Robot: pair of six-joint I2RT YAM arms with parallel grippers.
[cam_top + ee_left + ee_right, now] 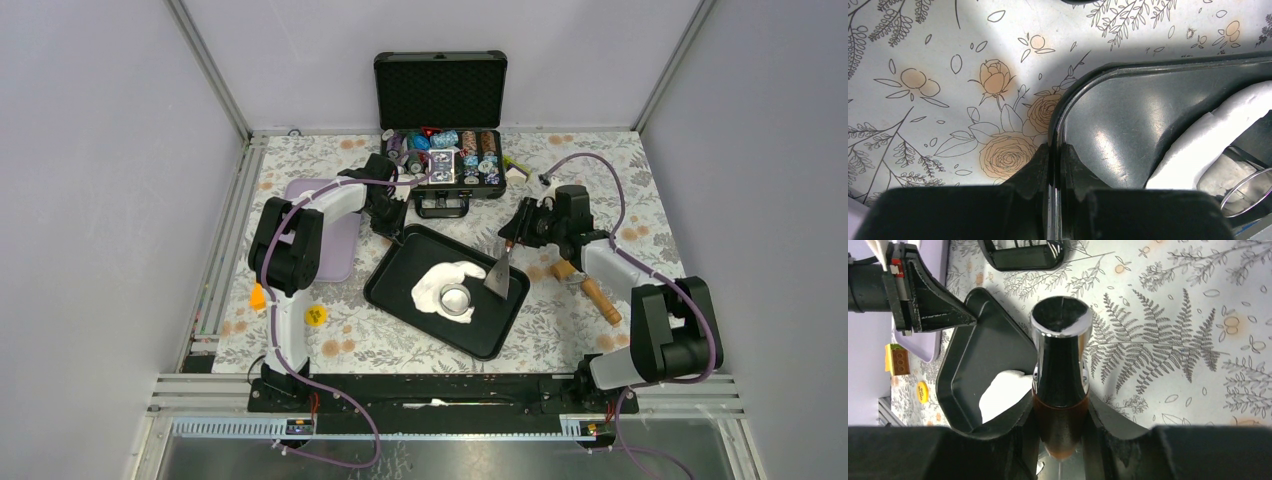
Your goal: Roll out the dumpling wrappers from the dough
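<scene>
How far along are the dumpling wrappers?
Done: the dough lies flattened in the tray, ring cutter sitting on it. In hand: left claw pinches the tray rim, right claw holds a scraper beside the dough. Left: no cut rounds visible yet.

Both the left arm (287, 325) and the right arm (610, 266) are made of smooth white tubular links joined by bulky matte black joint housings. A thin purple cable (583, 156) runs in loose loops along each arm. The left gripper (1053, 150) and right gripper (1060, 432) have wedge-shaped black plastic fingers (1034, 167), lightly scuffed, and a small red tab (895, 265) sits on the left one's body.
</scene>
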